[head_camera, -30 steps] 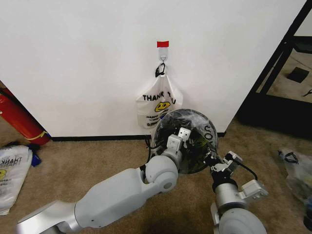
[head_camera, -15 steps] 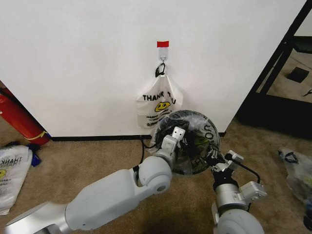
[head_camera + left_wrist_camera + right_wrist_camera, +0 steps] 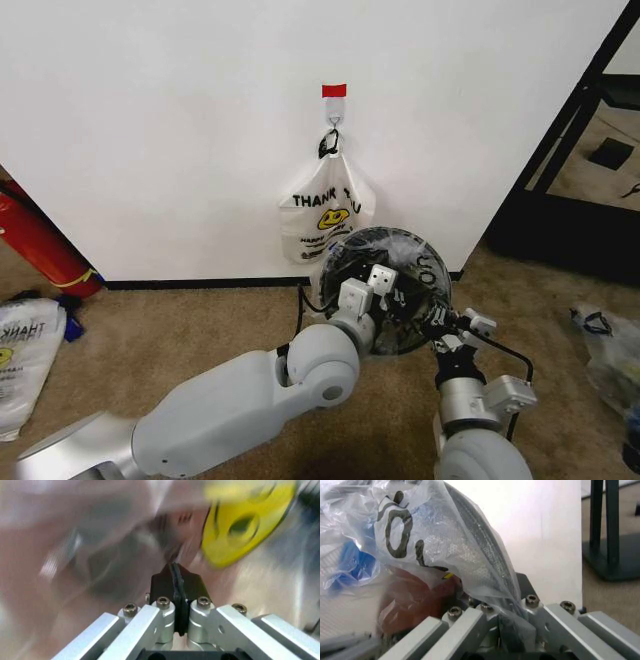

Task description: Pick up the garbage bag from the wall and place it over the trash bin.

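Thin plastic garbage bag (image 3: 415,265) feels floppy, slippery. My left gripper (image 3: 177,588) presses film down with shut, empty jaws; right gripper (image 3: 507,620) pinches edge at trash bin (image 3: 480,560) rim.

looks like an office or lab corner: plain white wall (image 3: 150,120) with black baseboard (image 3: 200,284), brown carpet (image 3: 150,340), a red fire extinguisher (image 3: 35,245), black metal shelving (image 3: 585,110) at the side.
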